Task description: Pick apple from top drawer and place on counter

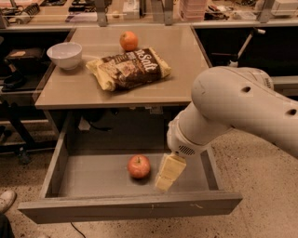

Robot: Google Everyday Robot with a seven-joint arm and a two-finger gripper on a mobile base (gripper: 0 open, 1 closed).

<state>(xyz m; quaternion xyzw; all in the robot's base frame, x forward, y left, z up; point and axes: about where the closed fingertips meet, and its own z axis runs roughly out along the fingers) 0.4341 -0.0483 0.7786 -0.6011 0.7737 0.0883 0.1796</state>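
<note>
The red apple [139, 166] lies on the floor of the open top drawer [84, 179], near its middle. My gripper [168, 173] hangs inside the drawer just to the right of the apple, a small gap apart, its pale fingers pointing down toward the drawer floor. The big white arm reaches in from the right and covers the drawer's right part. The tan counter [88, 86] sits above the drawer.
On the counter lie a brown-and-yellow chip bag [129, 68], an orange round fruit [129, 40] behind it and a white bowl [64, 55] at the left. A cluttered workbench [139, 9] runs along the back. A shoe [6, 201] shows at lower left.
</note>
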